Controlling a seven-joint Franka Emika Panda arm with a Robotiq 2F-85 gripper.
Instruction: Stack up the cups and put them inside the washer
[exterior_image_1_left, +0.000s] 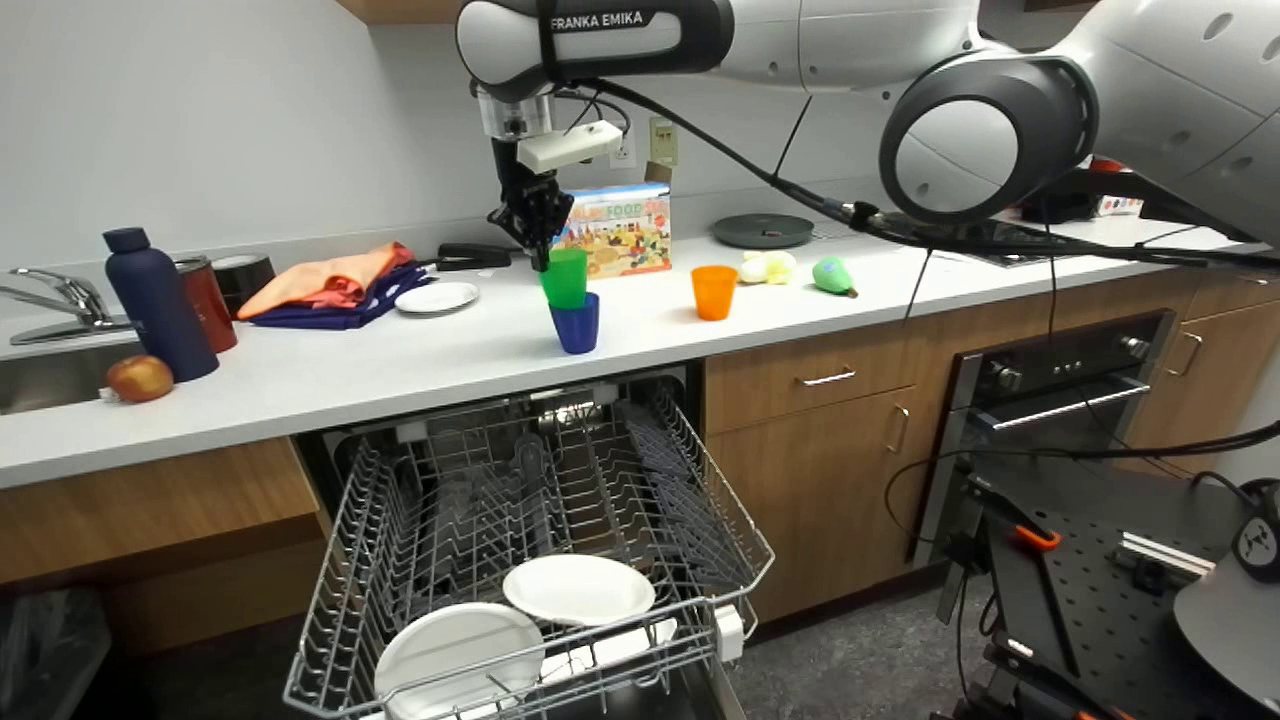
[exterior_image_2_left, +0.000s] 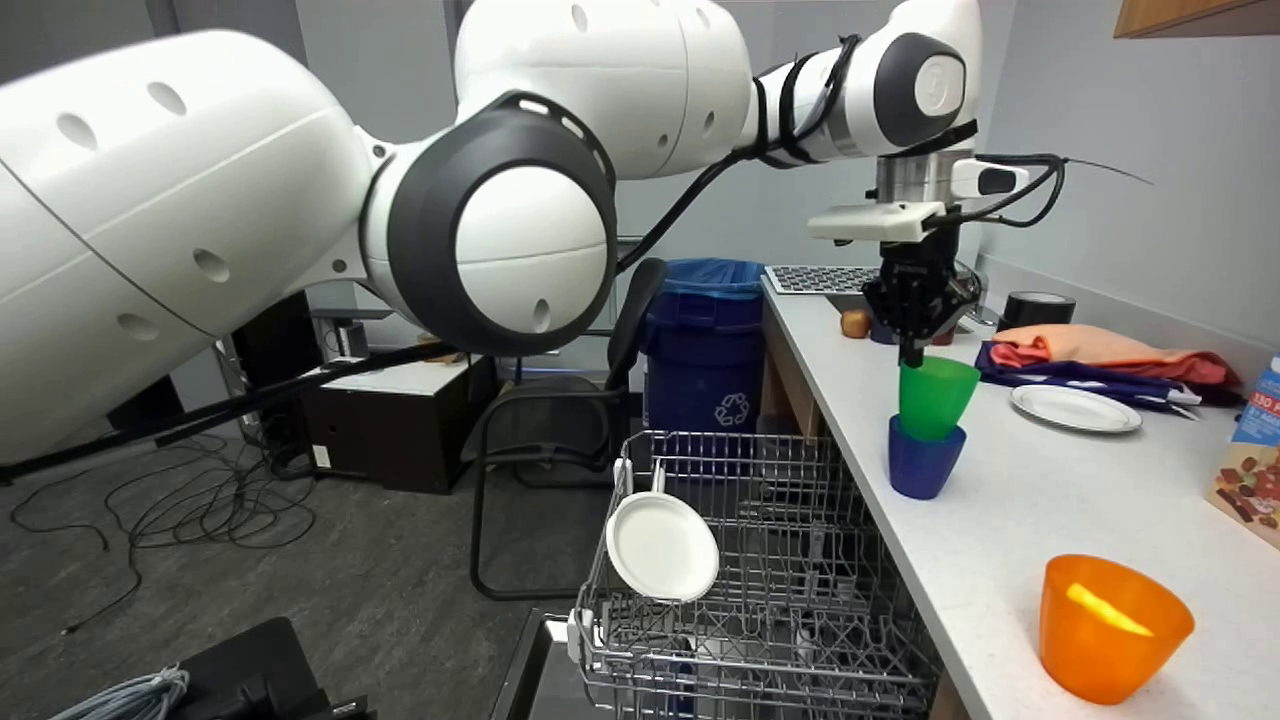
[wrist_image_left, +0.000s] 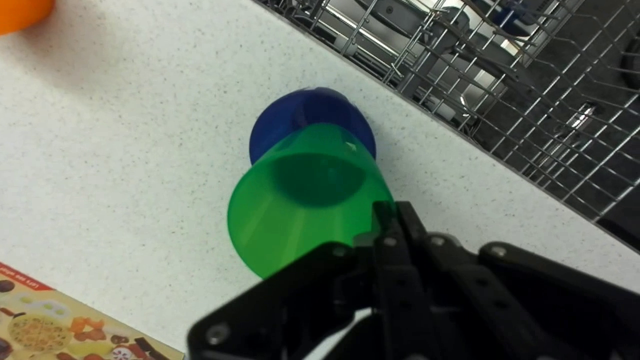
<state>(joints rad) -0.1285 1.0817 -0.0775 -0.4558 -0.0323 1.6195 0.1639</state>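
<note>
My gripper (wrist_image_left: 392, 210) is shut on the side wall of the green cup (wrist_image_left: 305, 225), one finger inside it and one outside. In both exterior views the green cup (exterior_image_1_left: 566, 278) (exterior_image_2_left: 932, 395) is just over the blue cup (exterior_image_1_left: 577, 325) (exterior_image_2_left: 918, 465), and its lower end appears to be in the blue cup's mouth. The blue cup stands upright on the counter near its front edge; in the wrist view it (wrist_image_left: 312, 112) is partly hidden behind the green cup. The washer's wire rack (exterior_image_1_left: 735, 510) (exterior_image_2_left: 720, 640) is pulled out below the counter.
White plates (exterior_image_1_left: 578, 590) lie in the rack's front part. An orange cup (exterior_image_1_left: 714, 292) (exterior_image_2_left: 1105, 630) stands on the counter. A food box (exterior_image_1_left: 625, 230) is behind the cups. A small plate (exterior_image_1_left: 437, 298), cloths (exterior_image_1_left: 330, 285) and a dark-blue bottle (exterior_image_1_left: 160, 305) lie or stand toward the sink.
</note>
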